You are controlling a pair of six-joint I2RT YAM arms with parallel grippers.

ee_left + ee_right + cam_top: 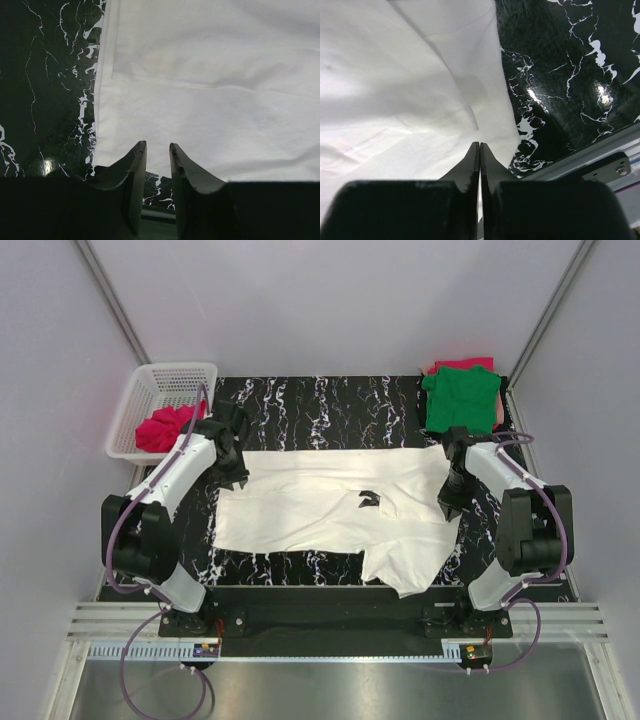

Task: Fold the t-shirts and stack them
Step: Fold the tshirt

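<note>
A white t-shirt (pixel 330 505) lies spread flat across the black marbled table (pixel 330 400), with one flap hanging toward the near right. My left gripper (pixel 238 475) sits over its upper left corner. In the left wrist view that gripper (pixel 158 146) is open by a narrow gap with nothing between the fingers, above the white cloth (pixel 210 90). My right gripper (pixel 451 504) is at the shirt's right edge. In the right wrist view it (pixel 479 144) is shut, and a ridge of the white shirt (pixel 395 90) runs up to its tips.
A folded green t-shirt (pixel 460 398) lies at the far right corner on top of a pinkish-red one (pixel 462 364). A white basket (pixel 150 380) at the far left holds a crumpled pinkish-red shirt (pixel 165 427). The table's metal edge rail (pixel 600 150) runs near the right gripper.
</note>
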